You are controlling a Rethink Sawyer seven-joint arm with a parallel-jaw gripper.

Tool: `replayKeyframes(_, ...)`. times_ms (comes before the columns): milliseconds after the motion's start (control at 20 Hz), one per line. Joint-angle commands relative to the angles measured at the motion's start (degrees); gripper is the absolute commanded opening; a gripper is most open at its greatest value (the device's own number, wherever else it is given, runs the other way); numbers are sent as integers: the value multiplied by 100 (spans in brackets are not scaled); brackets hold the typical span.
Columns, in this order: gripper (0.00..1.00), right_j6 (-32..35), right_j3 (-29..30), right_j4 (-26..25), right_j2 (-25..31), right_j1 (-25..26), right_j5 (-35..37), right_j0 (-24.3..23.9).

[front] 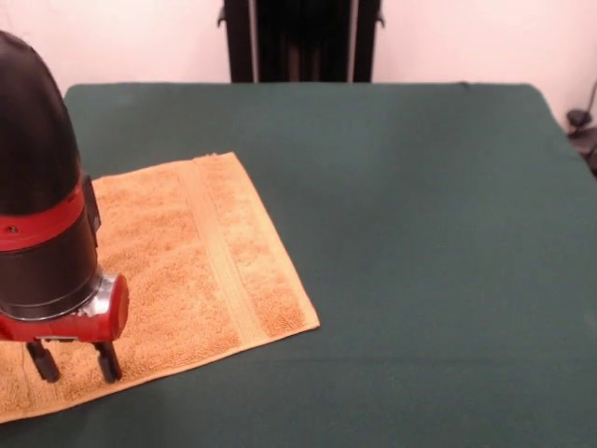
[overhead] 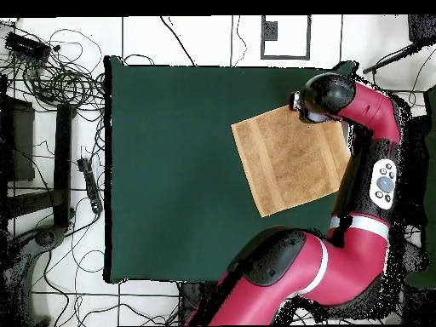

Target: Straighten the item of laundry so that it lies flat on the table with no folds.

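The orange-tan towel (front: pixel 205 252) lies spread out at the left of the dark green table (front: pixel 420 233), with a band stripe running near its right edge. Its left part runs out of the picture and behind the arm. No fold shows on the visible part. My gripper (front: pixel 75 362) hangs over the towel's near edge, fingers (front: pixel 107 360) apart with nothing between them, tips at or just above the cloth. In the overhead view the towel (overhead: pixel 285 162) lies tilted near the table's (overhead: pixel 170 170) right edge, and the gripper (overhead: pixel 300 104) is at its upper right corner. The arm hides the towel's right edge.
The robot's black pedestal (front: pixel 298 37) stands behind the table's far edge. A dark object (front: pixel 583 131) sits off the table's right side. Cables and stands (overhead: pixel 51 85) lie on the floor left of the table in the overhead view.
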Motion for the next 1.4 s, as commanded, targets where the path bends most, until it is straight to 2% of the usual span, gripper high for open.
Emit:
replayKeyframes(50, 100, 1404, 2227, 216, -157, -586, -783, 25)
replayKeyframes(250, 100, 1337, 3223, 241, -146, -990, -1460, -204)
replayKeyframes(450, 100, 1129, 3781, 263, -115, -1266, -1745, -398)
replayKeyframes(800, 100, 868, 4040, 316, 29, -1438, -1872, -593)
replayKeyframes(1400, 100, 452, 4125, 184, 211, -1316, -1938, -835)
